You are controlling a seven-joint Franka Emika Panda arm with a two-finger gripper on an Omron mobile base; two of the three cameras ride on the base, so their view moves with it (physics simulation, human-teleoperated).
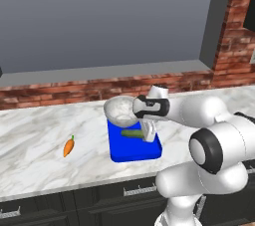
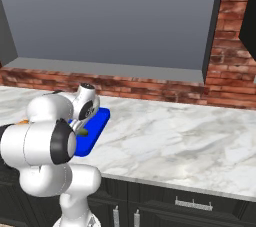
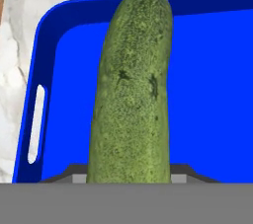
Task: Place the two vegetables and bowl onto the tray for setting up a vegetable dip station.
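Claw: my gripper [image 1: 148, 135] hangs low over the tray [image 1: 134, 154], jaws set narrow around the cucumber [image 3: 132, 85]; in the hand view it runs straight out from between the fingers, so I judge it gripped.
Cucumber: over the blue tray floor, at or just above it; I cannot tell whether it touches.
Bowl [image 1: 120, 110]: at the tray's far end, beside my wrist; whether it sits on the tray or on the counter behind it I cannot tell.
Carrot [image 1: 68, 146]: lying on the counter, well apart from the tray to its left, not yet moved.
Progress: cucumber close to placed, release outstanding; carrot outstanding; bowl unconfirmed.
Surface: pale marble counter [image 2: 190, 136], dark drawers below.
Room: red brick backsplash [image 2: 150, 91], grey recessed panel above.
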